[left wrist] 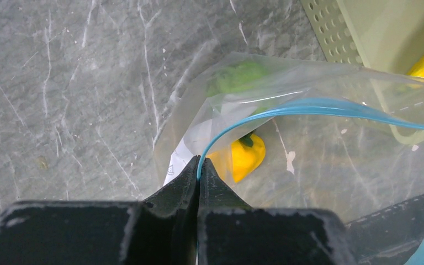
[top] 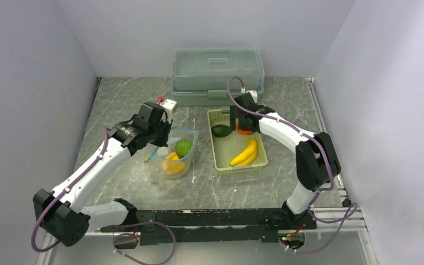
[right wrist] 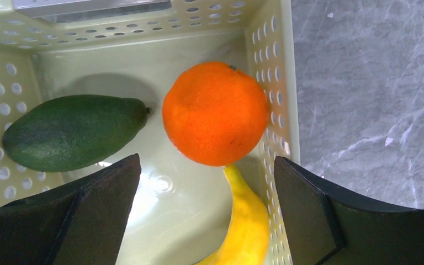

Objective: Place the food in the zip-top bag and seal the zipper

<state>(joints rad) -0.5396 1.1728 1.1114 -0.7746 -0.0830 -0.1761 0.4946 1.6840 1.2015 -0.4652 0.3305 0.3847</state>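
Note:
The clear zip-top bag (top: 178, 159) lies left of the pale green basket (top: 218, 160). It holds a light green round fruit (top: 183, 147) and a yellow pepper (top: 172, 163). My left gripper (left wrist: 199, 165) is shut on the bag's teal-blue zipper (left wrist: 309, 107) at the mouth's left end; the pepper (left wrist: 247, 157) and green fruit (left wrist: 237, 76) show through the plastic. My right gripper (right wrist: 207, 171) is open above the basket (right wrist: 265, 33), just short of the orange ball (right wrist: 215, 113). The dark green avocado (right wrist: 72, 132) lies to its left, the bananas (right wrist: 248, 226) below it.
A large translucent green lidded box (top: 218, 74) stands at the back, behind the basket. A small white block with a red part (top: 167, 103) is mounted on my left arm. Grey walls close in both sides of the marble table (top: 121, 105).

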